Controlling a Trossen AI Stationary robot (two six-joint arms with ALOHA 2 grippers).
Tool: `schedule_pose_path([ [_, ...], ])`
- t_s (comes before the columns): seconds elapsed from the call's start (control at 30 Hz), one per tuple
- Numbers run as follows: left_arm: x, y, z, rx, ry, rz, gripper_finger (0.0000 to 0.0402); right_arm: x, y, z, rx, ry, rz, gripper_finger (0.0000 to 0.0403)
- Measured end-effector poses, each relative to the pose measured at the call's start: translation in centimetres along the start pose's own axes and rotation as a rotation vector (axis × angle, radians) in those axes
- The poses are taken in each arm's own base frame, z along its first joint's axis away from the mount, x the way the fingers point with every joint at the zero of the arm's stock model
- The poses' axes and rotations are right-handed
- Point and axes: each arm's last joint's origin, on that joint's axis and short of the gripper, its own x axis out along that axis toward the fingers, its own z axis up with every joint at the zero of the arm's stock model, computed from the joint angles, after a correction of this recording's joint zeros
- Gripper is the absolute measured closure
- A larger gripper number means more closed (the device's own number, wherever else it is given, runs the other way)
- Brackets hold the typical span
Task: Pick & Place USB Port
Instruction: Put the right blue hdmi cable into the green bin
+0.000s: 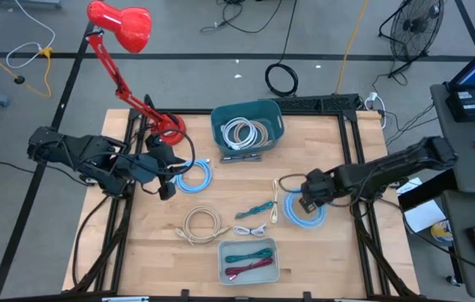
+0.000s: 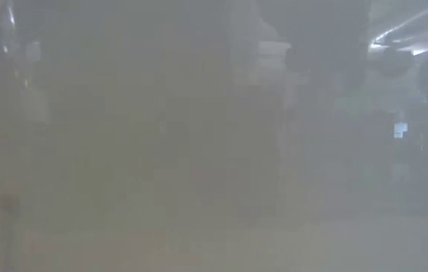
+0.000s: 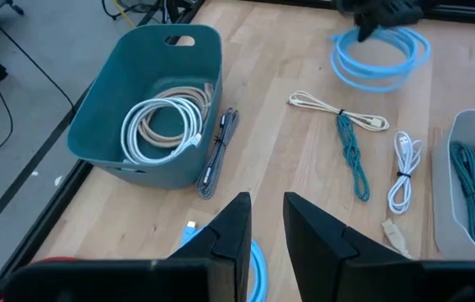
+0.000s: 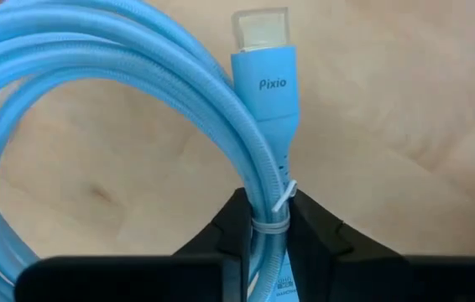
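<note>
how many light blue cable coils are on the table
2. One light blue coil lies by the left gripper, near the red lamp's base. The other light blue coil is right of centre, with the right gripper shut on it. None seem hidden.

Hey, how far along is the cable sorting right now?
Looks partly done: white and beige coils sit in the teal bin, teal and red cables in the grey tray. In hand: the right gripper is shut on the blue cable just above the table. Left: that cable, a second blue coil by the left gripper, and the beige, white and teal cables.
</note>
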Motion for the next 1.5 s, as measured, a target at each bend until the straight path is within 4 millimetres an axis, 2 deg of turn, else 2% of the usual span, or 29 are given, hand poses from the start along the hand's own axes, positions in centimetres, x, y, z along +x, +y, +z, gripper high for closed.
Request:
schedule_pose_path([
  [0.2,0.0,0.0,0.0,0.007,0.0,0.0,0.0325,-3.1,-1.1,1.9,0.187,-0.088,0.192,0.0358],
  [0.33,0.0,0.0,0.0,0.018,0.0,0.0,0.0325,-5.7,-0.9,4.5,0.225,-0.195,0.332,0.0358],
  [0.47,0.0,0.0,0.0,0.022,0.0,0.0,0.0325,-8.7,-0.3,7.9,0.219,-0.351,0.464,0.0359],
  [0.67,0.0,-0.1,0.2,0.009,-0.021,-0.008,0.0325,-13.2,0.3,13.6,0.203,-0.564,0.529,0.0359],
  [0.83,0.0,-0.2,0.5,-0.006,-0.045,-0.017,0.0326,-15.2,0.8,18.7,0.184,-0.624,0.512,0.0359],
  [0.97,0.0,-0.2,0.5,-0.01,-0.046,-0.018,0.0325,-14.9,1.5,22.7,0.175,-0.621,0.489,0.0359],
  [1.13,0.0,-0.2,0.5,-0.027,-0.046,-0.019,0.0325,-12.0,2.3,26.7,0.178,-0.556,0.445,0.0359],
  [1.3,0.0,-0.2,0.5,-0.049,-0.043,-0.021,0.0325,-8.6,2.4,28.9,0.193,-0.481,0.394,0.0359],
  [1.5,-0.1,-0.4,0.3,-0.043,-0.038,-0.028,0.0325,-5.6,1.6,30.2,0.225,-0.408,0.323,0.0359],
])
